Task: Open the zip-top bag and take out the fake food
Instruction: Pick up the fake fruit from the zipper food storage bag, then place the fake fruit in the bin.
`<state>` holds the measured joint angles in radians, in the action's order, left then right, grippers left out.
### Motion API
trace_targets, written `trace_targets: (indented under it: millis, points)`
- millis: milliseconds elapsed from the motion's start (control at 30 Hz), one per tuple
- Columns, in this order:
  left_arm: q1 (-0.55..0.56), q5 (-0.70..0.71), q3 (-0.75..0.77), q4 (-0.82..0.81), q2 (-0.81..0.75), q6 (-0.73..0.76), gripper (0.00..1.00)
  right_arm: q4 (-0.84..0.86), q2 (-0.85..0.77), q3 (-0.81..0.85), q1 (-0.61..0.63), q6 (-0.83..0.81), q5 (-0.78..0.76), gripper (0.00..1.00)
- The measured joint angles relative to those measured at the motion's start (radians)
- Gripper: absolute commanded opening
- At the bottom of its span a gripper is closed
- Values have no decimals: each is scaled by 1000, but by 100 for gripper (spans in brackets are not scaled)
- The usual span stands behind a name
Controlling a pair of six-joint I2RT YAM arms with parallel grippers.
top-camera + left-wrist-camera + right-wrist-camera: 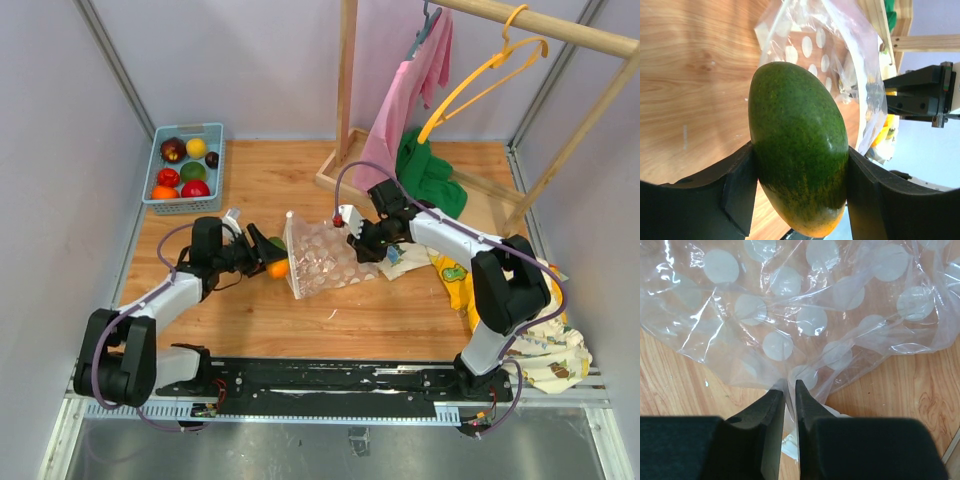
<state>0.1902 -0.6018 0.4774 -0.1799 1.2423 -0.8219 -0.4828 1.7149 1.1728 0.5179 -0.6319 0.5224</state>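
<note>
The zip-top bag [320, 258] lies crumpled in the middle of the wooden table, clear with pale dots, its mouth toward the left arm. My left gripper [266, 254] hovers just left of that mouth, shut on a piece of fake food, a green mango with an orange end [797, 150] that fills the space between both fingers. The bag [840, 55] shows behind the mango. My right gripper [790, 387] pinches the bag's far edge [805, 305]; its jaws stand a sliver apart with the plastic film between them.
A blue basket [185, 129] at the back left holds several more fake fruits [180, 172]. A wooden clothes rack [345, 90] with a pink garment [410, 85], a green garment [430, 172] and a yellow hanger stands behind. A yellow-and-white cloth [525, 340] lies at the right.
</note>
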Motion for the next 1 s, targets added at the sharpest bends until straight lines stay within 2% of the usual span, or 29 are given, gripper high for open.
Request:
trace_targets:
  millis: [200,367,633,1000]
  points:
    - [-77,35,52,156,-55,103,5,0,-10,0,-14,3,16,53]
    - [-152,80,144,277,-64,200,5,-1,-50,0,-31,4,88,68]
    - [-233,139,292,373,-42,305,5,-20,-99,-1,-54,-4,224,71]
    - [-322,183,458,402,76,356,5,-87,-99,32,-74,-7,336,71]
